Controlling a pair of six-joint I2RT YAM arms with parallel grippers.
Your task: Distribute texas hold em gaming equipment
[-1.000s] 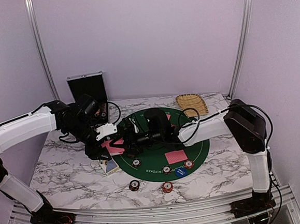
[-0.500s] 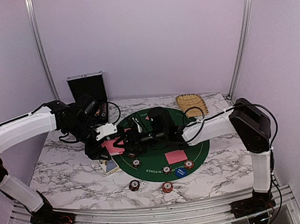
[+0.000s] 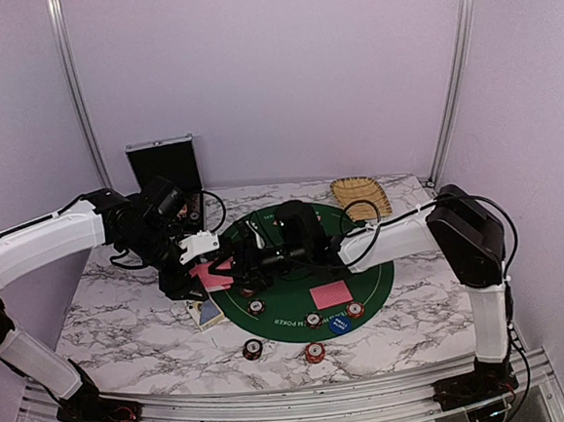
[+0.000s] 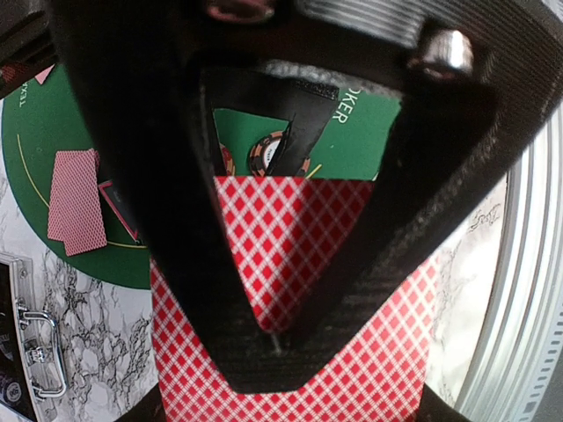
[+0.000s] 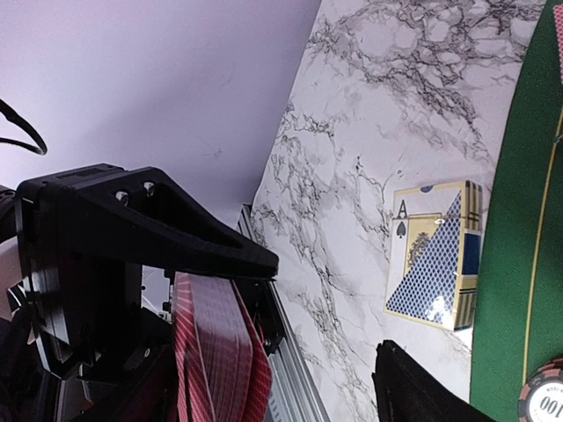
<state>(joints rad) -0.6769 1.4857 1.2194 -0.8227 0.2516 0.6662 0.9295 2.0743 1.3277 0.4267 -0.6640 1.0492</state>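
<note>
My left gripper [image 3: 201, 272] is shut on a deck of red-backed playing cards [image 3: 212, 274] and holds it above the left rim of the green poker mat [image 3: 370, 274]. The deck fills the left wrist view [image 4: 290, 255], pinched at my left gripper [image 4: 278, 345]. My right gripper [image 3: 240, 267] is open at the deck's edge, and the deck [image 5: 215, 352] stands between its jaws [image 5: 264, 391]. A red-backed card pair [image 3: 330, 295] lies on the mat. Striped chips [image 3: 256, 308] [image 3: 313, 319] [image 3: 354, 310] and a blue button disc [image 3: 340, 325] sit on its near edge. No black marker or orange disc shows.
Two more chips [image 3: 252, 349] [image 3: 315, 352] lie on the marble in front of the mat. A blue-patterned card box [image 3: 207, 313] lies under the left gripper, also in the right wrist view [image 5: 435, 255]. A silver case [image 3: 164, 166] stands back left, a tan woven tray [image 3: 361, 195] back right.
The right arm has shifted slightly near the deck. The left arm holds the deck still.
</note>
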